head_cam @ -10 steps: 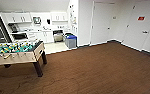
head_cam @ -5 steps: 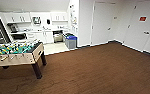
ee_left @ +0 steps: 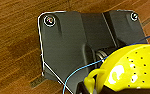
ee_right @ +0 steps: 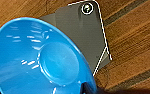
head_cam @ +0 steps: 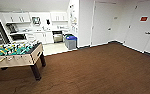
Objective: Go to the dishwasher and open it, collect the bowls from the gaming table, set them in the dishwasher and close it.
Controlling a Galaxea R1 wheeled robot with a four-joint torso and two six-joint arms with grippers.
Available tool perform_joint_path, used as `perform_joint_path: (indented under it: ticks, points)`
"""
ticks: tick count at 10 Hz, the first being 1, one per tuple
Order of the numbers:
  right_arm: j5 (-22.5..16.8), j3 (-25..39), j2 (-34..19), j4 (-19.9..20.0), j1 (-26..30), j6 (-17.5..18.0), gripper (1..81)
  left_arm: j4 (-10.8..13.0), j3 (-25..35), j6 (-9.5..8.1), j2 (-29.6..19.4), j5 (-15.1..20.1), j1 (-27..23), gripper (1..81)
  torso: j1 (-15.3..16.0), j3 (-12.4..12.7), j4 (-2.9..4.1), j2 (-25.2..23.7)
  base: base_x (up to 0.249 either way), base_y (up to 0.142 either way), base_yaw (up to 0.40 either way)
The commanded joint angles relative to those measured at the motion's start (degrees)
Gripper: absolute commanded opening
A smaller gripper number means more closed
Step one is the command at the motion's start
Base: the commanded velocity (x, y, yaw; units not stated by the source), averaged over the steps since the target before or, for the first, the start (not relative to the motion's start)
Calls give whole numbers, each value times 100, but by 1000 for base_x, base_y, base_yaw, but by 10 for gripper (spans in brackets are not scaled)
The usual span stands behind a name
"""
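The dishwasher [head_cam: 57, 36], steel-fronted, sits shut in the white kitchen run at the far end of the room. A bright blue bowl [ee_right: 38, 60] hangs over the wooden floor, and my right gripper [ee_right: 87, 88] is shut on its rim. A yellow perforated bowl [ee_left: 133, 67] with a small handle hangs close over the dark robot plate, with my left gripper [ee_left: 91, 88] shut on it. The gaming table is in view at the left.
A table-football table [head_cam: 16, 53] with a green field stands at the left on dark legs. A grey bin with a blue lid [head_cam: 71, 42] stands beside the dishwasher by a white wall corner. White doors [head_cam: 141, 27] line the right wall. Brown wood floor [head_cam: 96, 72] lies ahead.
The head view has shifted only slightly. Nothing in the room has visibly moved.
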Motion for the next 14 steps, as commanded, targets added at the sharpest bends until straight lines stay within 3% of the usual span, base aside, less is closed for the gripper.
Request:
perform_joint_path:
  ticks: [1,5,14]
  points:
    - [-246,-36,-59,-45,210,-45,10,33,12,23,-98,275,-212,10,0,0,0,0,112,70,0]
    - [-246,-26,-51,-45,193,-54,10,33,12,23,-98,275,-212,10,2,0,0,2,101,71,0]
    - [-246,-44,-42,-45,183,-54,10,25,12,32,-107,275,-212,10,0,0,0,2,85,0,0]
